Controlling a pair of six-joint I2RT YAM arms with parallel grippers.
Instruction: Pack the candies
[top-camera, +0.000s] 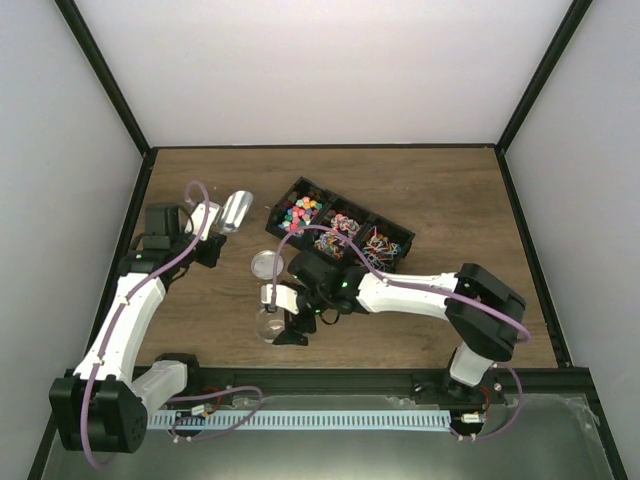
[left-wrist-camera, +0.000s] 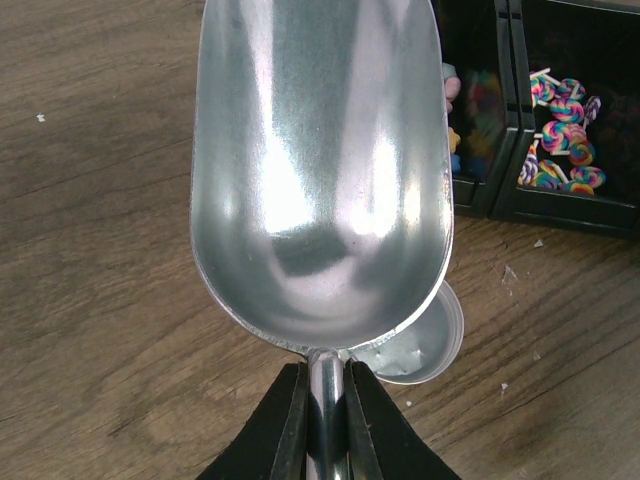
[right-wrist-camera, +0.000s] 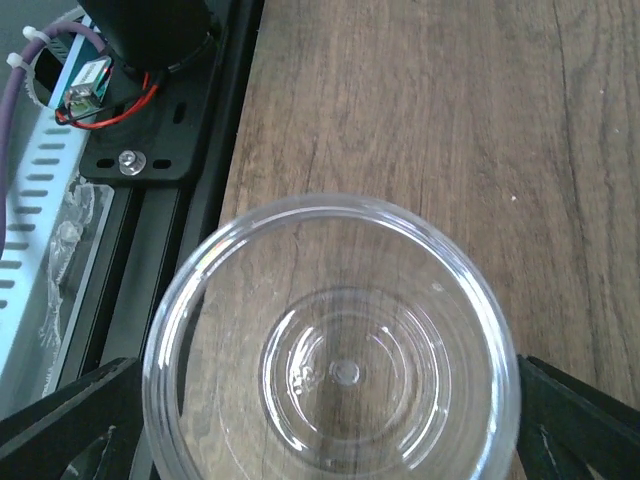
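Observation:
The candies (top-camera: 305, 210) lie in a black three-part tray (top-camera: 275, 228) at the table's middle back: round bright pieces on the left, swirled lollipops (left-wrist-camera: 560, 140) and stick-like ones further right. My left gripper (left-wrist-camera: 327, 375) is shut on the handle of an empty metal scoop (left-wrist-camera: 320, 170), which hovers just left of the tray (left-wrist-camera: 505, 190). In the top view this left gripper (top-camera: 208, 232) is at the far left. A clear empty jar (right-wrist-camera: 340, 300) stands on the wood near the front edge. My right gripper (right-wrist-camera: 328, 365) is open wide, with one finger close to each side of the jar.
A clear round lid (top-camera: 266, 264) lies flat between the tray and the jar (top-camera: 270, 325), partly under the scoop's rim in the left wrist view. The black rail and cable channel (right-wrist-camera: 170, 200) run just beside the jar. White walls enclose the table.

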